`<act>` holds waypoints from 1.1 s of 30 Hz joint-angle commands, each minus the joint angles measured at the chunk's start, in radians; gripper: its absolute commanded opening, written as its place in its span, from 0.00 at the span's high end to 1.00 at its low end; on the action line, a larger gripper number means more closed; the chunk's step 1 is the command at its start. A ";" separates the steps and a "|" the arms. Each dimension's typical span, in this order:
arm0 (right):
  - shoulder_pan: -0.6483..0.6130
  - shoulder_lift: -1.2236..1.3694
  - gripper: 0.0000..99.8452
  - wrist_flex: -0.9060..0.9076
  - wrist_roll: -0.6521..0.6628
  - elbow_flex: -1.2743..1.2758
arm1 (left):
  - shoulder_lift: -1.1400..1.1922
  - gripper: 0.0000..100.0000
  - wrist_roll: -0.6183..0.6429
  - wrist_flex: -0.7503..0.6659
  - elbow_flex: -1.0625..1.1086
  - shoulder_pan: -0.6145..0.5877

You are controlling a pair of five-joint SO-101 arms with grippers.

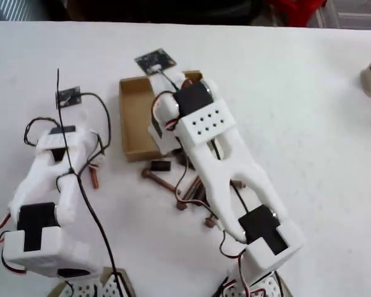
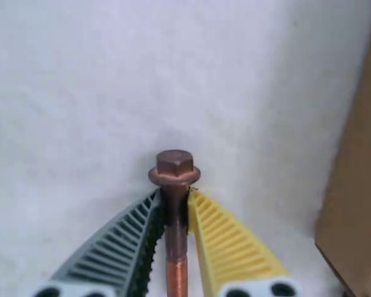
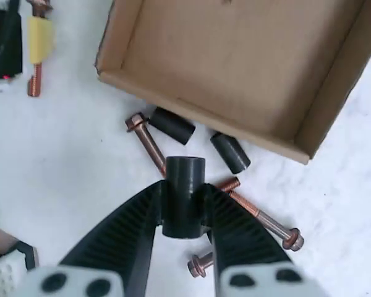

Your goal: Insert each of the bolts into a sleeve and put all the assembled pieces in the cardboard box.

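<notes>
My left gripper (image 2: 175,193) is shut on a copper bolt (image 2: 174,168), whose hex head sticks out past the fingertips above the white table. In the high view this bolt (image 1: 94,177) hangs at the left arm's tip, left of the cardboard box (image 1: 135,117). My right gripper (image 3: 183,188) is shut on a black sleeve (image 3: 183,197), held upright just outside the box (image 3: 235,68). Below it lie two loose black sleeves (image 3: 172,125) (image 3: 230,152) and three copper bolts (image 3: 147,141) (image 3: 263,215) (image 3: 201,265). The left gripper with its bolt (image 3: 34,55) shows farther off.
The box's wall (image 2: 358,185) stands close beside the left gripper. In the high view a loose sleeve (image 1: 160,166) and bolts (image 1: 164,181) lie by the box's near side, partly under the right arm. Cables and small circuit boards (image 1: 155,60) are mounted on the arms.
</notes>
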 commanded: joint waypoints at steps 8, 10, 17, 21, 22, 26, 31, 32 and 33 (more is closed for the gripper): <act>0.054 -0.073 0.98 -0.094 -0.084 0.117 | -0.005 0.98 -0.009 -0.014 -0.049 -0.012; 0.143 -0.116 0.98 -0.122 -0.083 0.183 | -0.005 0.98 -0.009 -0.014 -0.049 -0.012; 0.452 -0.197 0.98 -0.317 0.095 0.509 | -0.005 0.98 -0.009 -0.014 -0.049 -0.012; 0.536 -0.197 0.98 -0.556 0.100 0.695 | -0.005 0.98 -0.009 -0.014 -0.049 -0.012; 0.547 -0.194 0.98 -0.622 0.100 0.738 | -0.005 0.98 -0.009 -0.014 -0.049 -0.012; 0.565 -0.193 0.98 -0.831 0.100 0.882 | -0.005 0.98 -0.009 -0.014 -0.049 -0.012; 0.561 -0.193 0.84 -0.926 0.100 0.997 | -0.005 0.98 -0.009 -0.014 -0.049 -0.012; 0.561 -0.193 0.80 -0.926 0.100 1.010 | -0.005 0.98 -0.009 -0.014 -0.049 -0.012; 0.561 -0.193 0.76 -0.926 0.100 1.019 | -0.005 0.98 -0.009 -0.014 -0.049 -0.012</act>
